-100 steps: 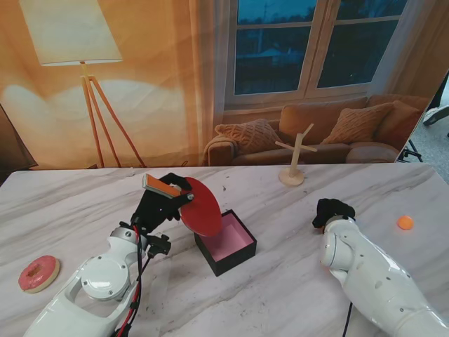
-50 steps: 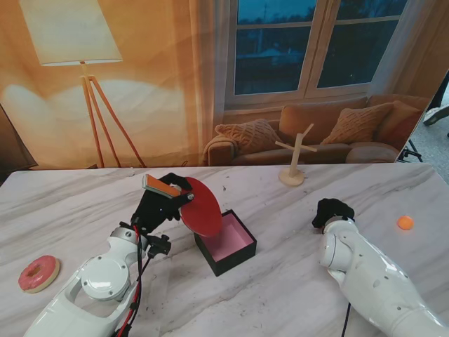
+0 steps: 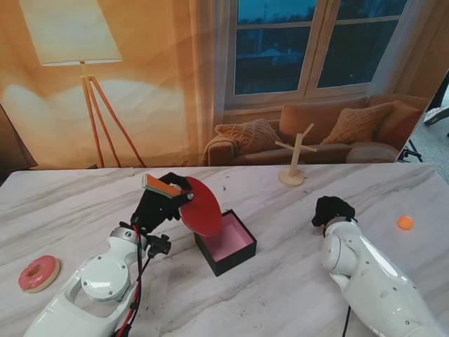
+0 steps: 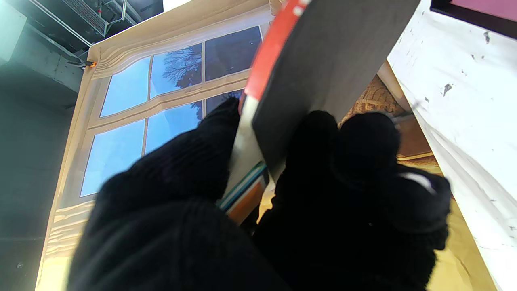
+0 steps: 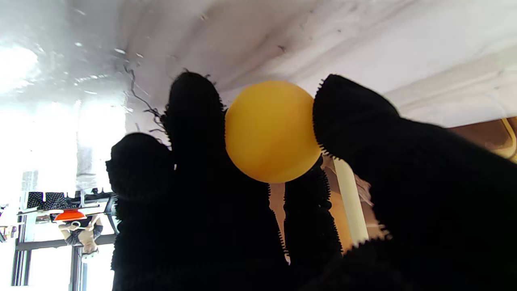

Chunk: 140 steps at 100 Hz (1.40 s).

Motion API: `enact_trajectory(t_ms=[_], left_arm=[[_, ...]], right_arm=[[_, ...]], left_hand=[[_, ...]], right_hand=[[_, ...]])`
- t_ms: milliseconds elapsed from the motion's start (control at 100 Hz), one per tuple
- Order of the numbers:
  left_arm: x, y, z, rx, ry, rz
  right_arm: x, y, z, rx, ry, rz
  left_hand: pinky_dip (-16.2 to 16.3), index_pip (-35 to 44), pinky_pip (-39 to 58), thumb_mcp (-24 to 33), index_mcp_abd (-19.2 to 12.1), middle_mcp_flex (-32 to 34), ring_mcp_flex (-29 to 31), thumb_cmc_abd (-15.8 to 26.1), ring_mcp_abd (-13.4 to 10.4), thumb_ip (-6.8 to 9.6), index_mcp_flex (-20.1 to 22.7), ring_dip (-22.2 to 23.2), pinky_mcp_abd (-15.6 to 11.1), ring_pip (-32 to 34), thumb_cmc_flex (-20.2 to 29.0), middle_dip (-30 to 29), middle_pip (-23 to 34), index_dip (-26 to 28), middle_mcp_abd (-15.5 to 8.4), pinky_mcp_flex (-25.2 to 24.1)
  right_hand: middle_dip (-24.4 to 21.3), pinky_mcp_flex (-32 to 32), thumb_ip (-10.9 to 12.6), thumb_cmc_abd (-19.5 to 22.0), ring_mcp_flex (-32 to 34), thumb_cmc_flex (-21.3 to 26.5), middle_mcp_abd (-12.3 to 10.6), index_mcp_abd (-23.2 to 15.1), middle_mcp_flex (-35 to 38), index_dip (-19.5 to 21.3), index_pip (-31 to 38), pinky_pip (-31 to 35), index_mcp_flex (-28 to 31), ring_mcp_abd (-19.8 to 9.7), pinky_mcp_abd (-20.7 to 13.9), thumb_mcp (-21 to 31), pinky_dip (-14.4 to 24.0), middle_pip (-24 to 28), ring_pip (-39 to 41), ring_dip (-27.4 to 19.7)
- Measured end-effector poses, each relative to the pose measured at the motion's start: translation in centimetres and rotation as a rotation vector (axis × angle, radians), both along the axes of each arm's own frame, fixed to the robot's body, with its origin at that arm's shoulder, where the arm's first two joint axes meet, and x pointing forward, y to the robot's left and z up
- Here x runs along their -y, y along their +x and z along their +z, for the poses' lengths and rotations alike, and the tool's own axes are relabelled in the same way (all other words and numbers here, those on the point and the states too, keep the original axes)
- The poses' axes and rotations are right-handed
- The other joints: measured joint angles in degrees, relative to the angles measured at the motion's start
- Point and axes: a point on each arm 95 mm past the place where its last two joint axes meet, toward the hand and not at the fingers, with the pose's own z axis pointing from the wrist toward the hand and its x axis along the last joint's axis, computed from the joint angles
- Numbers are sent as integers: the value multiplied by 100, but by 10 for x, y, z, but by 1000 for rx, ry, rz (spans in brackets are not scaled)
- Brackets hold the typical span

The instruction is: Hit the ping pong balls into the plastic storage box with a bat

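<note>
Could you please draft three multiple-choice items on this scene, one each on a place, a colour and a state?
1. Where does the doughnut lie on the table?
A. on my far left, near me
B. beside the wooden stand
C. inside the box

2. What colour is the inside of the storage box?
A. green
B. pink
C. white

3. What does the right hand hold?
A. nothing
B. the bat
C. a ping pong ball

Answers: 1 A, the stand view shows it near the left edge. 2 B, its floor shows pink. 3 C, the right wrist view shows fingers closed on a ping pong ball; the left hand holds the bat.
</note>
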Motion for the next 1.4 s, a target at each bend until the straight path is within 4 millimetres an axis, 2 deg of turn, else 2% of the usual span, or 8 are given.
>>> enact_trajectory(t_ms=[200,620,850,1100,1400], left_arm=[[0,0,0,-5,2,3],[-7,-1,2,-4,2,19],[-19,-4,4,-20,-3,23],[-36,-8,9,-29,23,-10],[-56,-16,9,-68,-58,-16]], right_arm=[[-11,-8,21,63,47,63],[-42,-24,70,187,160,240],[-62,-32,93,242,241,302],[-87,-40,108,283,281,392],[-129,-46,115,272,365,481]], left_hand=[[0,0,1,0,0,0,0,0,0,0,0,0,0,0,0,1,0,0,0,0],[0,0,1,0,0,0,0,0,0,0,0,1,0,1,0,4,-1,1,0,0],[0,0,1,0,0,0,0,0,-1,0,0,1,0,1,0,10,-1,1,0,0],[0,0,1,0,-2,0,0,0,-1,0,-1,2,0,1,0,21,-1,1,0,0],[0,0,1,0,-8,-1,0,0,-1,0,-2,2,0,1,0,26,-3,25,0,0]], right_hand=[[-20,107,-3,0,179,3,153,47,226,-163,73,23,104,48,61,-52,0,-81,60,-1],[-21,114,-4,0,191,3,155,47,228,-229,127,49,111,51,66,-55,-1,-82,60,-2],[-21,116,-4,0,211,3,155,47,284,-232,133,49,111,51,67,-55,-1,-164,60,-2],[-21,121,-4,47,223,3,157,47,286,-241,134,50,116,51,68,-92,-1,-168,60,-2],[-21,122,-4,54,224,3,158,47,286,-255,134,50,116,51,69,-92,-1,-189,60,-2]])
